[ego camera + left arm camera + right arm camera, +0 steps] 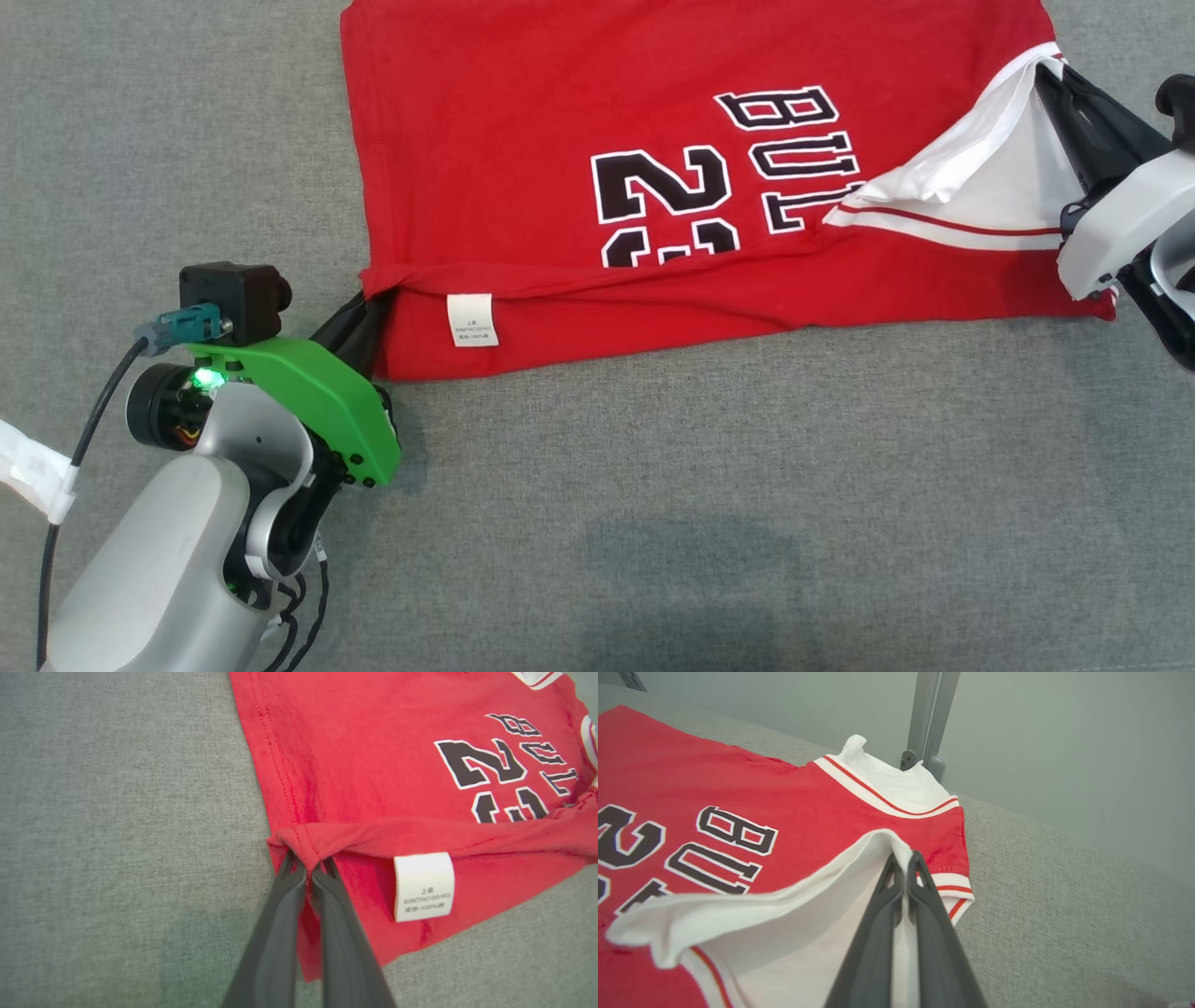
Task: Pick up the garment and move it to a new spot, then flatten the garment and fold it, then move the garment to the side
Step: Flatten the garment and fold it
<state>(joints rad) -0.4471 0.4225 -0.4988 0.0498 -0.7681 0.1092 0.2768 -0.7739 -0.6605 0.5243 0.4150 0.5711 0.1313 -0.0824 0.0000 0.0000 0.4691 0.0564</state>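
Note:
A red garment [523, 140] with black and white lettering lies on the grey cloth surface, its near edge folded over the print. My left gripper [366, 303] is shut on the folded hem corner at the garment's lower left; the left wrist view shows its tips [308, 868] pinching that red corner [299, 837], beside a white care label [423, 885]. My right gripper [1046, 79] is shut on the white sleeve [980, 168] at the right, lifted over the red cloth. Seen from the right wrist, its tips [903, 858] clamp the white fabric's edge [887, 840].
Grey fabric surface [700, 513] stretches around the garment, with open room in front and to the left. A grey metal post [931, 718] and a pale wall [1064, 742] stand beyond the table's far edge. A black cable [89, 429] trails from my left wrist.

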